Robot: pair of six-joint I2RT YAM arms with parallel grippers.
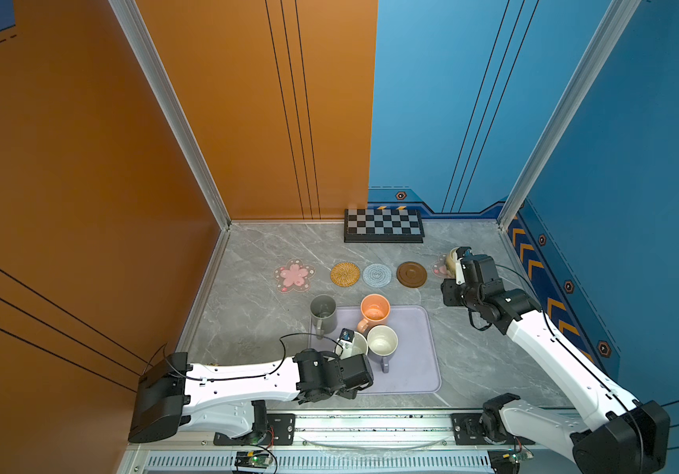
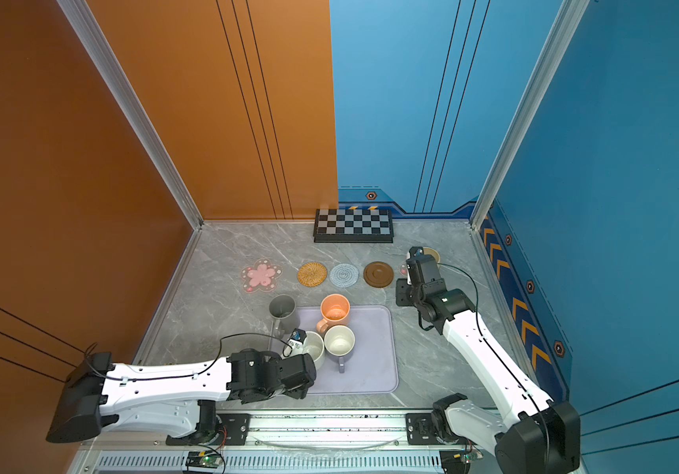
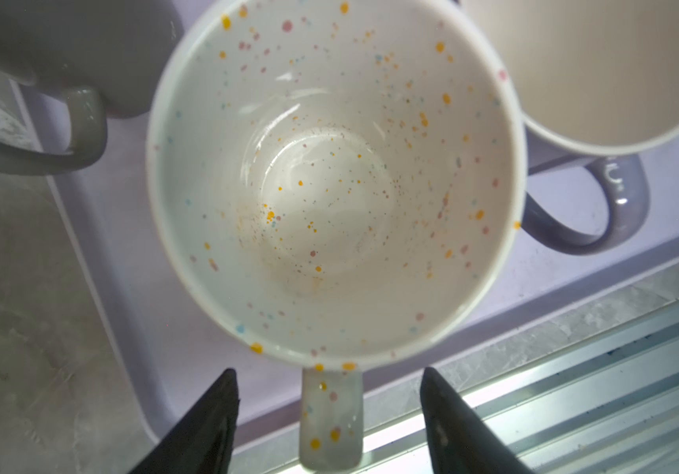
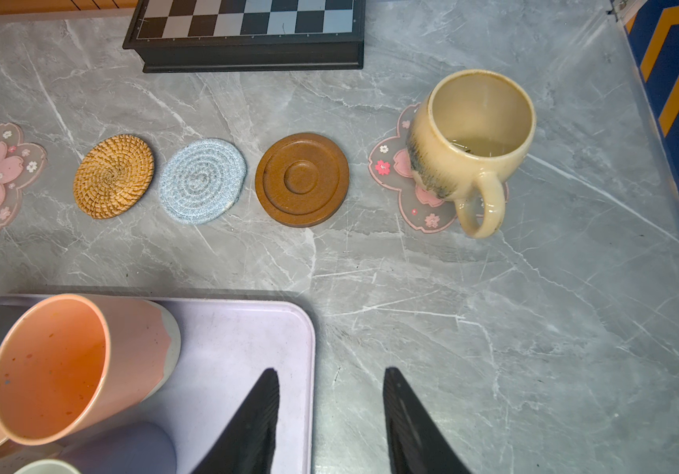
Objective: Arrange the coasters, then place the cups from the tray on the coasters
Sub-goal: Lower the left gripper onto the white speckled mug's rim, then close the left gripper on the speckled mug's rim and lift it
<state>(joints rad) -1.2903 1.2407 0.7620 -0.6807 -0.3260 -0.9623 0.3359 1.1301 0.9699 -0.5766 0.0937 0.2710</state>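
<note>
1. Tray [image 1: 415,365]: pale lavender, lying at the near side of the grey table [image 1: 247,312]; it is the landmark for every entry.
2. Left gripper [image 3: 327,375]: over the tray's near left corner, jaws apart on either side of the handle [image 3: 329,418] of the speckled mug [image 3: 329,184], with a gap on each side and nothing clasped.
3. Speckled mug: upright on the tray's near left part, with the lavender mug [image 1: 383,342] just beside it at mid-tray.
4. Orange mug [image 1: 374,310]: at the tray's far edge. The grey mug [image 1: 323,314] stands at its far left corner.
5. Right gripper [image 4: 330,371]: raised beyond the tray's far right corner, jaws apart and empty.
6. Coasters: a row beyond the tray's far edge, left to right: flower coaster [image 1: 293,275], rattan coaster [image 1: 345,274], blue coaster [image 1: 377,275], brown coaster [image 1: 411,274], second flower coaster [image 4: 395,172].
7. Beige mug [image 4: 473,139]: upright on the second flower coaster.
8. Checkerboard [image 1: 384,225]: farthest from the tray, against the back wall.
</note>
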